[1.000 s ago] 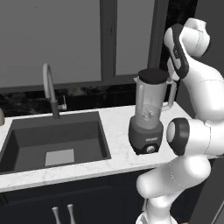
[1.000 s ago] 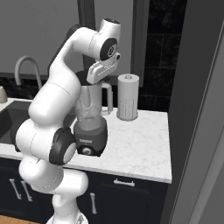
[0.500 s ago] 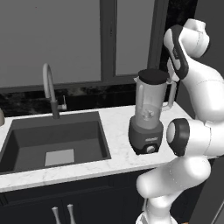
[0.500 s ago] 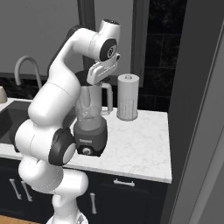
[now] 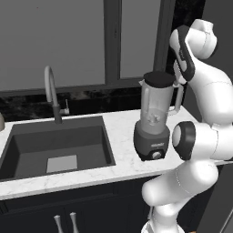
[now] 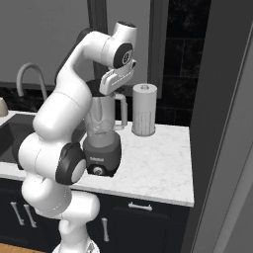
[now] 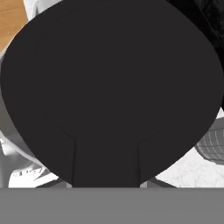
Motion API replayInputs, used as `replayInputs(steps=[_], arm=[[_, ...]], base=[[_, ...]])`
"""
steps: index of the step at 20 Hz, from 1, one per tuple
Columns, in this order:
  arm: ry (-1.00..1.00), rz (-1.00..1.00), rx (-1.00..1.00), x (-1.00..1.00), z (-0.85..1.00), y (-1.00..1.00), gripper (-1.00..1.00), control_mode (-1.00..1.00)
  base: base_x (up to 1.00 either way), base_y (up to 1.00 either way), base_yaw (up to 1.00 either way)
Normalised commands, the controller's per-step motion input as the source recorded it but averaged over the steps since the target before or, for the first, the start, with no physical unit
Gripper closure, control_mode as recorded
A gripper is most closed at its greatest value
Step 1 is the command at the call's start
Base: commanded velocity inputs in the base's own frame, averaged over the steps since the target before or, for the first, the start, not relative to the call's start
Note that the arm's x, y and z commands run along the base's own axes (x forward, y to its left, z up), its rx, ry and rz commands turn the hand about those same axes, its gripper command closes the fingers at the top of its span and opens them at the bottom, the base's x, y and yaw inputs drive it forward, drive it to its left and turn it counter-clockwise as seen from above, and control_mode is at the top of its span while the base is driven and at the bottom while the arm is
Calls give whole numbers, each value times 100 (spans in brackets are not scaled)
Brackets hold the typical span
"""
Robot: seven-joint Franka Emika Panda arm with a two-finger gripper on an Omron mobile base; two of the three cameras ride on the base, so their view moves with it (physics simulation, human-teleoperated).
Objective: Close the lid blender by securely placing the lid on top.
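Kitchen: white marble counter (image 5: pixel 123 136) with inset dark sink (image 5: pixel 54 145), curved faucet (image 5: pixel 52 93), dark base cabinets (image 6: pixel 143 217), blender (image 5: pixel 154 118).

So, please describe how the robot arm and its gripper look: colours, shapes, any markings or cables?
The arm is built of glossy white rounded segments joined by dark grey, nearly black round joints. Its hand is a white block with a dark face. The gripper has two small dark fingers, which look flat and straight in the hand view. No loose cables or readable markings can be seen.
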Motion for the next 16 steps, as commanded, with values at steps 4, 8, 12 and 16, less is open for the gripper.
replayInputs(steps=[4,8,12,16], arm=[[0,0,0,17,0,0,100,-100],[0,0,0,25,0,4,100,-100],[0,0,0,0,0,22,100,-100],[0,1,0,0,0,35,100,-100]], base=[[0,0,0],[0,0,0],[0,0,0],[0,0,0]])
